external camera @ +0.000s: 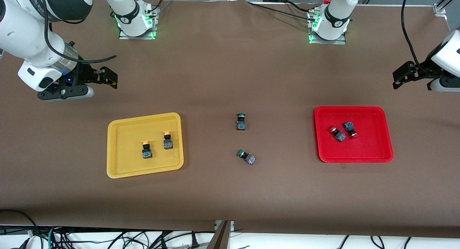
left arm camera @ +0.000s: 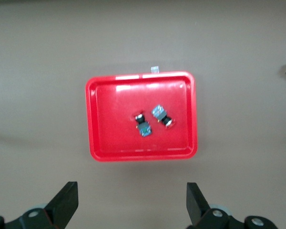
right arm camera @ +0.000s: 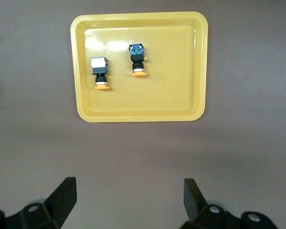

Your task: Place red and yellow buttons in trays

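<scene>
Two buttons with yellow-orange caps (external camera: 146,150) (external camera: 167,140) lie in the yellow tray (external camera: 122,155). Two buttons with red caps (external camera: 337,134) (external camera: 350,128) lie in the red tray (external camera: 375,141). My right gripper (external camera: 109,78) is open and empty, up over bare table beside the yellow tray. Its wrist view shows the gripper (right arm camera: 130,200), the yellow tray (right arm camera: 176,86) and both yellow buttons (right arm camera: 100,73) (right arm camera: 137,59). My left gripper (external camera: 400,76) is open and empty over bare table beside the red tray. Its wrist view shows the gripper (left arm camera: 132,202), the red tray (left arm camera: 109,119) and both red buttons (left arm camera: 142,125) (left arm camera: 162,116).
Two green-capped buttons (external camera: 241,121) (external camera: 246,157) lie on the brown table mat between the trays, one nearer the front camera than the other. The arm bases (external camera: 136,19) (external camera: 329,24) stand at the table's back edge.
</scene>
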Tool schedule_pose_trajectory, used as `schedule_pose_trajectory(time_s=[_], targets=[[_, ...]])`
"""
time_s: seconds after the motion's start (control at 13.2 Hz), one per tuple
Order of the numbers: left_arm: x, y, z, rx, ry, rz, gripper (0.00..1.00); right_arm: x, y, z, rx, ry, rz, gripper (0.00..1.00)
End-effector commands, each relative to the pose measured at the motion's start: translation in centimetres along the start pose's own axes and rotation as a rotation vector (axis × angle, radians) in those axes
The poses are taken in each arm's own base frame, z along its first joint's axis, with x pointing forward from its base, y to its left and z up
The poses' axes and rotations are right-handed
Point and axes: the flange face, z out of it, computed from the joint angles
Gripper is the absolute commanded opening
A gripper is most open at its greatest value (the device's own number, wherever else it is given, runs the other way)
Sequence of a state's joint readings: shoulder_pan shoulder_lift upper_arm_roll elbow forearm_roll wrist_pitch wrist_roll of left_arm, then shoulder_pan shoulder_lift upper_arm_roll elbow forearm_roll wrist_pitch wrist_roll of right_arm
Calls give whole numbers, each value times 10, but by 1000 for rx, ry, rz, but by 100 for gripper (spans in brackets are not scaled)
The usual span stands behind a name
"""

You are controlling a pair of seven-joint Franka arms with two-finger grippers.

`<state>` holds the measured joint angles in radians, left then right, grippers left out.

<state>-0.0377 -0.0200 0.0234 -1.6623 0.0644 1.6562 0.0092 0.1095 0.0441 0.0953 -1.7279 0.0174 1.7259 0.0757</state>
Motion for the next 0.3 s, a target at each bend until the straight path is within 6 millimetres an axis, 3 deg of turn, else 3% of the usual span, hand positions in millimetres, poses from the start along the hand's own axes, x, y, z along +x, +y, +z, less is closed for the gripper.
schedule_pose_trajectory(time_s=[0.0,0.23], targets=[[1,-11,19,-11,-16,0,100,0,3,-4,-15,9,-15,99],[-2,-2,16,-12,-32,11,100,0,4,-4,-27,10,-15,99]])
